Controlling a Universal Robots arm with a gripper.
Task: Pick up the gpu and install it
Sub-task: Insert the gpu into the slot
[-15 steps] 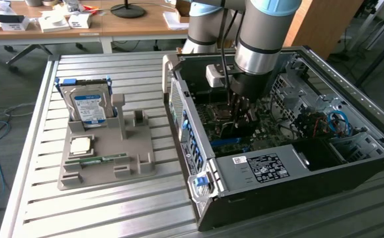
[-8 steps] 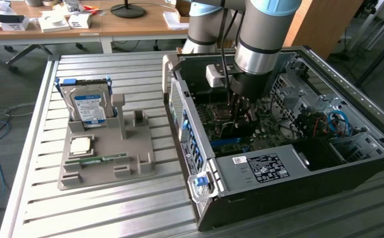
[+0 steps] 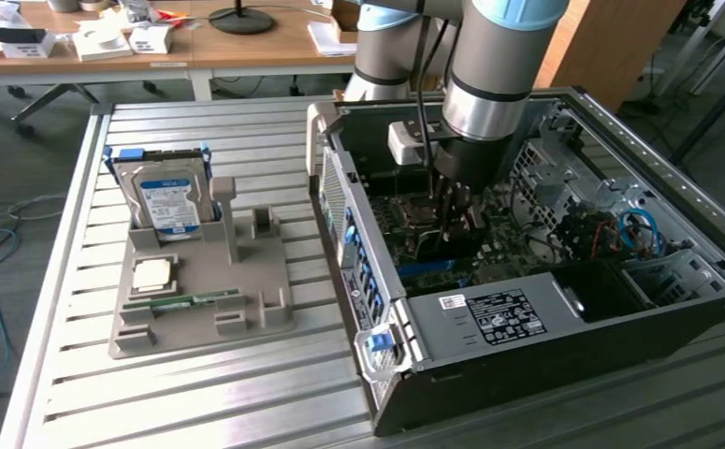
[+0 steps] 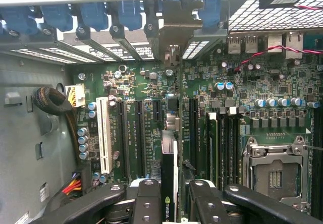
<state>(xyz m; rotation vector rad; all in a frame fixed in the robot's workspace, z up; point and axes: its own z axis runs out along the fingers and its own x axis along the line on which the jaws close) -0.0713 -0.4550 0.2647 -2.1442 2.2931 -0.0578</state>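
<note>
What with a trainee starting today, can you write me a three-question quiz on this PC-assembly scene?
1. True or false: the hard drive stands upright in the grey holder on the table, outside the computer case.
2. What does the gripper hold? A) a screwdriver B) the gpu C) a cooling fan
3. Fill in: the gripper hangs inside the open computer case, above its ____.

Key:
1. True.
2. B. The wrist view shows the card edge-on between the fingers.
3. Motherboard.
</note>
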